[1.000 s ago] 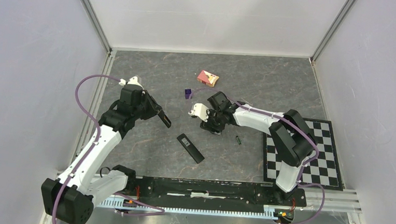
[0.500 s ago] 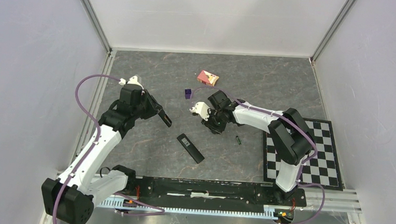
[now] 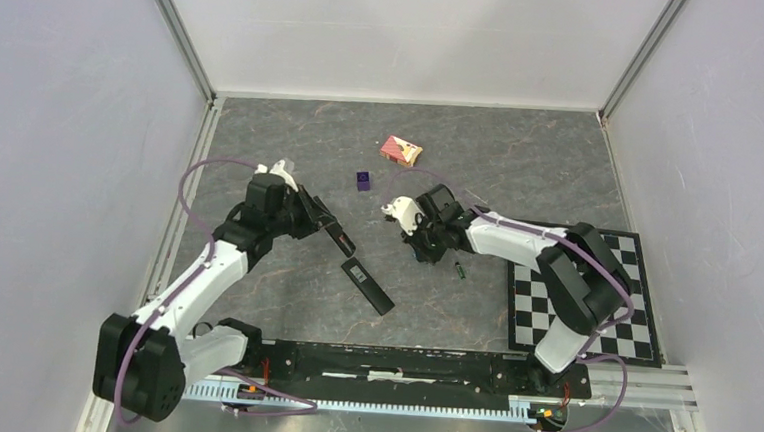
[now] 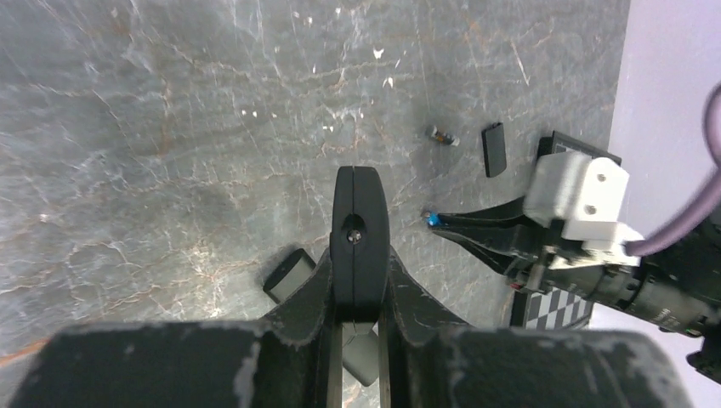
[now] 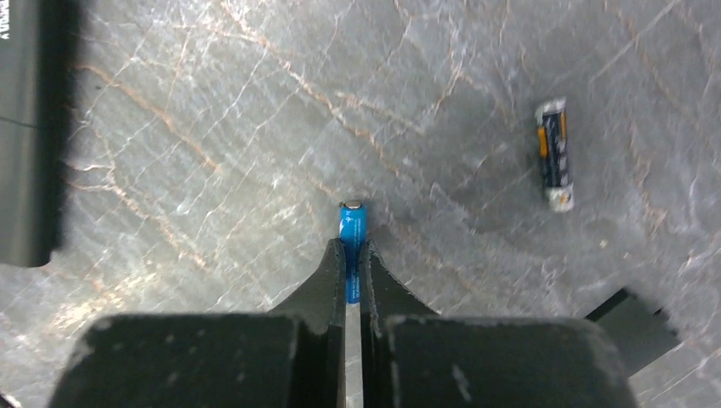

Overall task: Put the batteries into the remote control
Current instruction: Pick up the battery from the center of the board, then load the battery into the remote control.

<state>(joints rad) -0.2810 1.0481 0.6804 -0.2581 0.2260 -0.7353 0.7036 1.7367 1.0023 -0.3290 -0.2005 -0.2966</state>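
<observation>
Right hand (image 5: pixel 353 253) is clamped on the blue battery (image 5: pixel 352 223) by its rear end only, low over the tabletop (image 5: pixel 212 127). Risk: it pivots or slips on lifting. Dark battery (image 5: pixel 553 155) lies loose nearby. Remote control (image 3: pixel 367 285) (image 3: pixel 339 241) lies just beside the left hand, whose grip I cannot tell. Risk: the remote gets nudged.

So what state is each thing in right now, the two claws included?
Right claw: shut on the blue battery.
Blue battery: pinched, one end poking out.
Dark battery: lying loose on the table.
Remote: lying flat, not held.
Left claw: by the remote's end; grip unclear.
Purple cube: sitting untouched.
Red-and-white box: sitting untouched.
</observation>
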